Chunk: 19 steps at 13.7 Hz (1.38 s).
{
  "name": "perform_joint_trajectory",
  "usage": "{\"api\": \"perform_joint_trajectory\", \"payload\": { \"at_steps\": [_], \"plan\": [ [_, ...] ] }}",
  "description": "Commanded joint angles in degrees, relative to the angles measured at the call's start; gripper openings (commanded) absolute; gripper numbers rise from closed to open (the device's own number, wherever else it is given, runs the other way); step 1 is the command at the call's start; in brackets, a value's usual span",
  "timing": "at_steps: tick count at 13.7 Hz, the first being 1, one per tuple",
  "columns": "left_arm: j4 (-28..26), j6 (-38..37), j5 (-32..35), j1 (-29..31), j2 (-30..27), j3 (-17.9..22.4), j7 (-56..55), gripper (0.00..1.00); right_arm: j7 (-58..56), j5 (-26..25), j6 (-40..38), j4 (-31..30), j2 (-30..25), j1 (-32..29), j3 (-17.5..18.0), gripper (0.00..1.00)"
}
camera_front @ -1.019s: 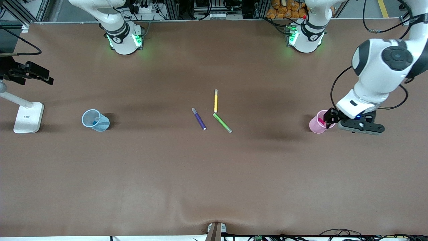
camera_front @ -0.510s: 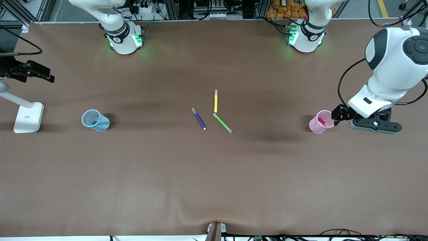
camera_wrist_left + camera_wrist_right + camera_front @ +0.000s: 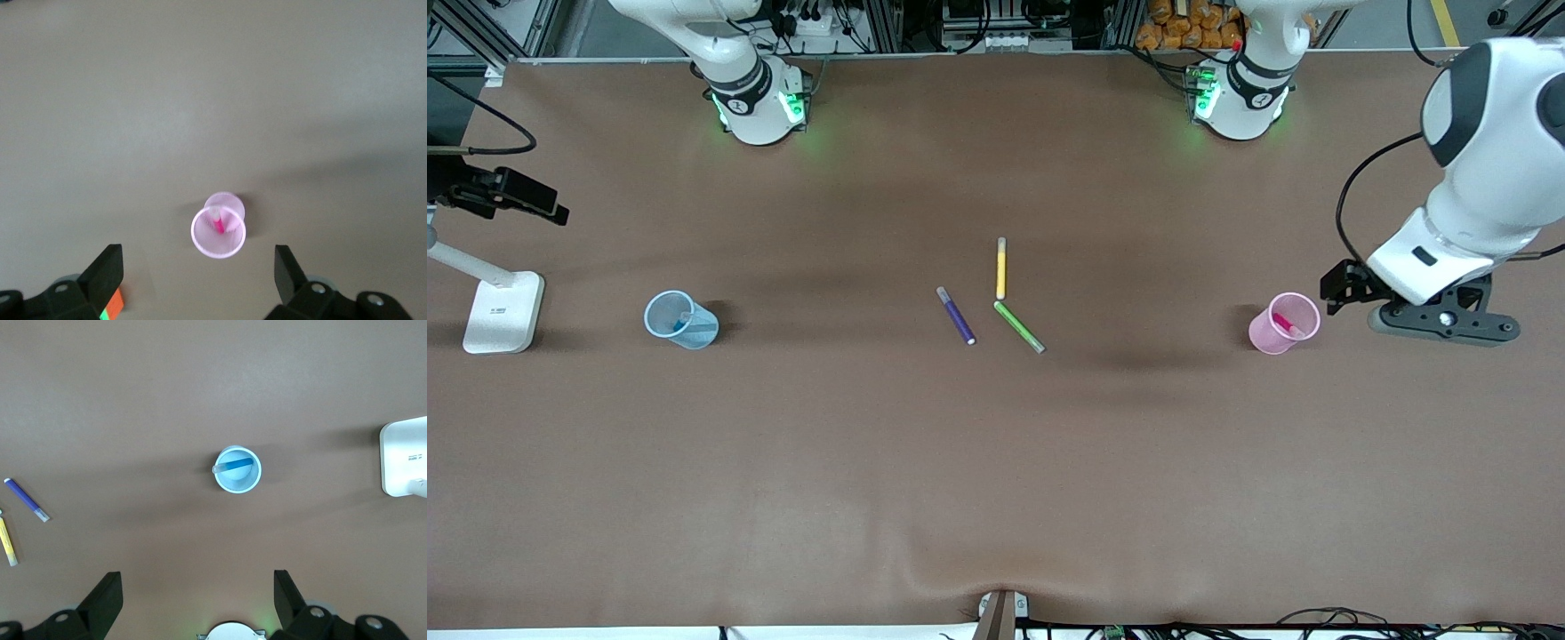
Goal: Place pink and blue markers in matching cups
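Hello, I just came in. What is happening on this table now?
The sorting looks finished. The pink marker stands in the pink cup toward the left arm's end of the table, and the blue marker is in the blue cup toward the right arm's end. The left gripper is open, empty, up beside the pink cup. The right gripper is open too, high over the blue cup. The purple marker, yellow marker and green marker lie untouched in the middle.
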Motion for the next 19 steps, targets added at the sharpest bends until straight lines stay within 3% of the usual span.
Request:
{"api": "perform_joint_trajectory", "payload": {
  "at_steps": [1, 3, 9, 11, 16, 19],
  "plan": [
    [4.99, -6.75, -5.68, -1.66, 0.47, 3.30, -0.30, 1.00, 1.16, -0.13, -0.26, 0.53, -0.16, -1.16, -0.39, 1.00],
    [10.42, -14.12, -6.94, -5.78, 0.64, 8.74, -0.39, 1.00, 1.16, -0.04, -0.61, 0.97, -0.25, -1.43, -0.30, 1.00],
    [15.36, -26.79, -7.12, -5.45, -2.25, 9.73, 0.22, 1.00, 1.07, -0.13, -1.05, 1.32, -0.51, -1.61, -0.39, 1.00],
    [15.37, -28.55, -7.47, -5.80, -3.92, 12.00, 0.75, 1.00, 0.55, -0.13, -2.01, 1.58, -0.60, -2.30, -0.48, 1.00],
    [13.97, -31.29, -7.55, -6.23, -6.90, 12.54, 1.28, 1.00, 0.63, -0.04, -2.63, 2.38, -0.51, -2.04, 0.13, 1.00],
    [12.20, -28.40, -7.55, -6.50, -7.45, 13.59, 4.16, 1.00, 0.98, -0.13, -2.81, 2.38, -0.51, -1.26, 0.22, 1.00]
  ]
}}
